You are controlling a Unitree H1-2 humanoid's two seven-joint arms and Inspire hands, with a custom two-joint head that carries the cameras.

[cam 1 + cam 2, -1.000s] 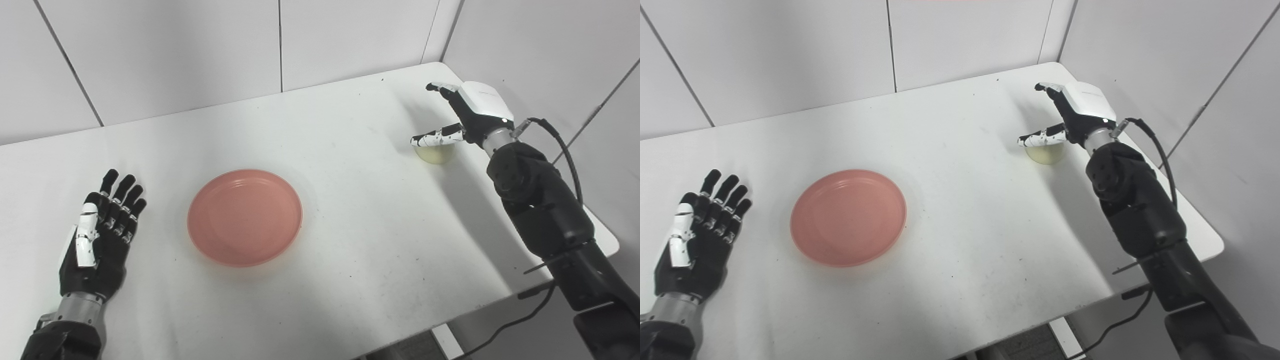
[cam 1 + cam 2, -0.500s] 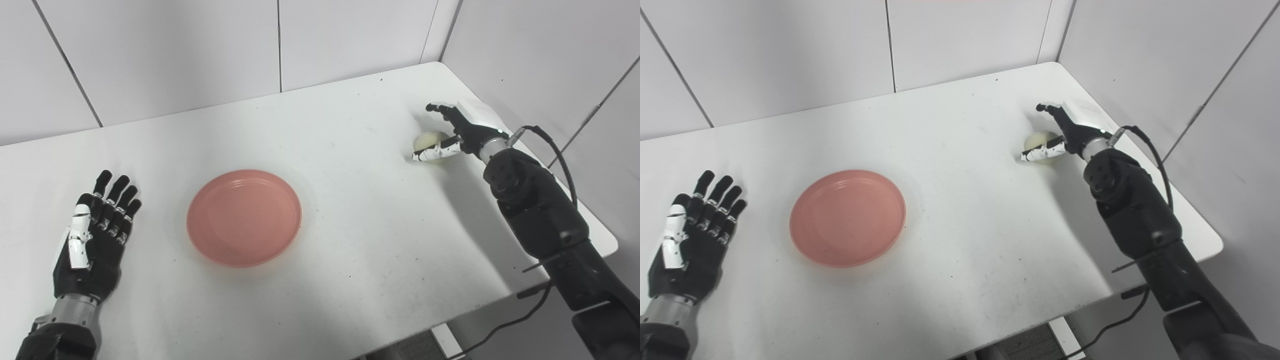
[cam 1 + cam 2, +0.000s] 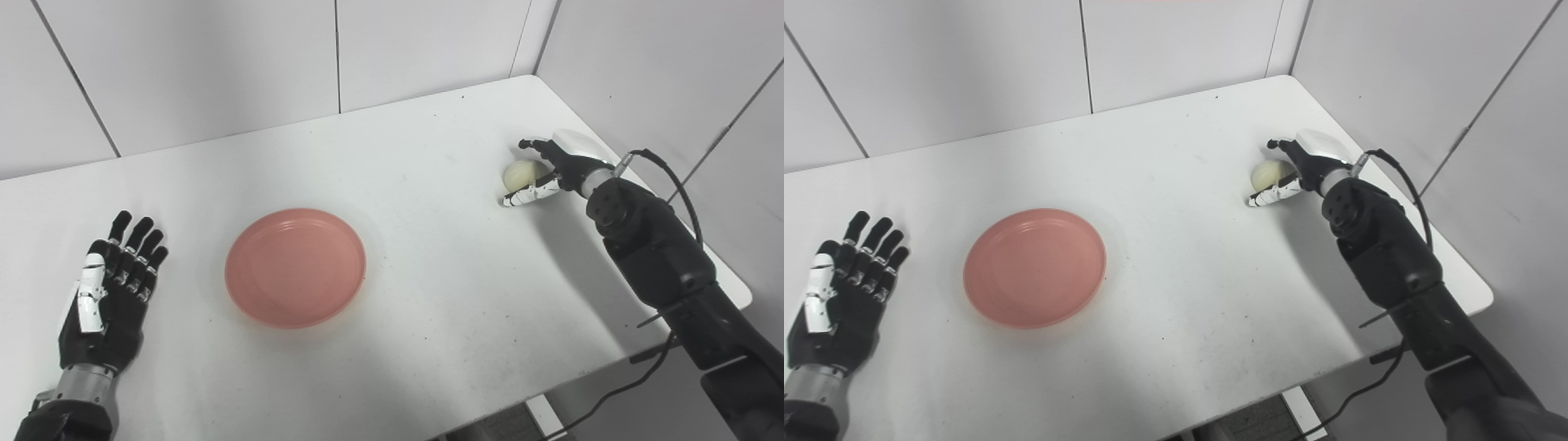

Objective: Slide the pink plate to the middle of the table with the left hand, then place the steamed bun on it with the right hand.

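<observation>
While the black left hand (image 3: 107, 288) lies flat and spread, holding nothing, the round pink plastic plate (image 3: 295, 267) sits mid-table. Far right, the pale, round steamed bun (image 3: 520, 174) rests between the right hand's (image 3: 554, 168) parted thumb and fingers, ungripped. Likely soft and light; cup its sides gently.

Left arm: enters at the bottom left corner, forearm pointing away from the robot.
Left hand (image 3: 104, 294): lies flat, palm up, fingers (image 3: 138, 242) straight and slightly spread, holding nothing.
Right arm: comes in from the bottom right corner and stretches far forward, black and bulky, a cable looping by the wrist.
Right hand (image 3: 554, 168): low and turned sideways, fingers above and thumb (image 3: 527, 195) below, set apart, not closed.
</observation>
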